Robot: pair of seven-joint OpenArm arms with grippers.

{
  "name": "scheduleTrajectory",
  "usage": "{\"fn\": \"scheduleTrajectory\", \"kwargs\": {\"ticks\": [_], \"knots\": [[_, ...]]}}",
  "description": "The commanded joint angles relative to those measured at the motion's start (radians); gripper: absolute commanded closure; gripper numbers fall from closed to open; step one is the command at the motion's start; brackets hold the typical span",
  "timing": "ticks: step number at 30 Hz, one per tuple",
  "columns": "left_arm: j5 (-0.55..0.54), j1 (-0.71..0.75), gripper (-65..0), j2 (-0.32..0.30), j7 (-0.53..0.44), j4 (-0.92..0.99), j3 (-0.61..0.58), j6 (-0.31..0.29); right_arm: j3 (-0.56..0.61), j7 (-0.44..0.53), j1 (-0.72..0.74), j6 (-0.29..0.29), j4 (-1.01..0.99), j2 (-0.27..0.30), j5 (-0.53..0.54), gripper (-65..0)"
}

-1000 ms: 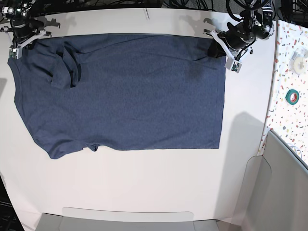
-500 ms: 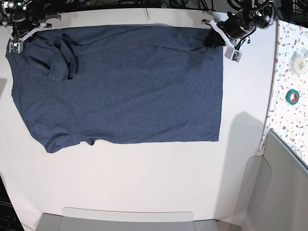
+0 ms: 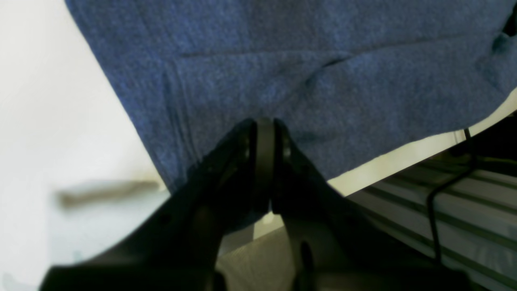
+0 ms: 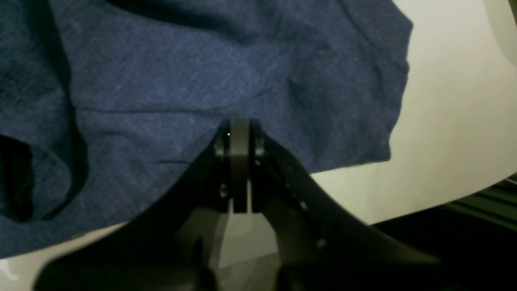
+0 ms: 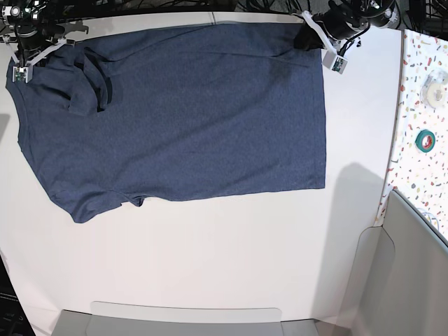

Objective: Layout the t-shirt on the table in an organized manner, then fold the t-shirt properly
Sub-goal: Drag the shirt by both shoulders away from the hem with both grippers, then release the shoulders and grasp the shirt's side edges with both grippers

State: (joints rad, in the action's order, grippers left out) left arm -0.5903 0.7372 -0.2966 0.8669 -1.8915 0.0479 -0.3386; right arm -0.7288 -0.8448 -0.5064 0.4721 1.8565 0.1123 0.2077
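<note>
- the left gripper (image 3: pixel 264 121) is clenched on the hem corner of the t-shirt (image 5: pixel 182 112), its jaws pressed together with navy cloth spreading ahead of the tips.
- the right gripper (image 4: pixel 240 121) is clenched on the shoulder end, with a rumpled sleeve (image 4: pixel 40 161) just to its side.
- between the two grippers the t-shirt lies spread on the white table (image 5: pixel 224 259), its far edge at the table's rim.
- beyond the left gripper's side, a roll of green tape (image 5: pixel 425 140) sits on the speckled strip (image 5: pixel 413 168).

The t-shirt (image 5: pixel 175 112)'s far edge is visible near the base view's top.
</note>
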Motion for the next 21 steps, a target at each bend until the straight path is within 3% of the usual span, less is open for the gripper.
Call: {"fn": "scheduleTrajectory", "kwargs": {"ticks": [1,10,15,21], "knots": [[0.142,0.035,0.0,-0.002,0.193,0.030,-0.010,0.037,-0.007,0.015,-0.004,0.000,0.018,0.013,0.002,0.0],[0.140,-0.015,0.0,-0.002,0.208,-0.032,-0.009,0.037,-0.010,0.020,0.018,0.000,0.021,0.011,0.005,0.0],[0.140,-0.024,0.0,-0.003,0.263,-0.119,-0.009,0.037,-0.067,0.015,0.055,0.000,0.079,0.008,0.005,0.0],[0.138,-0.069,-0.7,-0.002,0.263,-0.176,-0.007,0.037,-0.133,0.015,0.156,0.000,0.110,0.011,0.005,0.0]]}}
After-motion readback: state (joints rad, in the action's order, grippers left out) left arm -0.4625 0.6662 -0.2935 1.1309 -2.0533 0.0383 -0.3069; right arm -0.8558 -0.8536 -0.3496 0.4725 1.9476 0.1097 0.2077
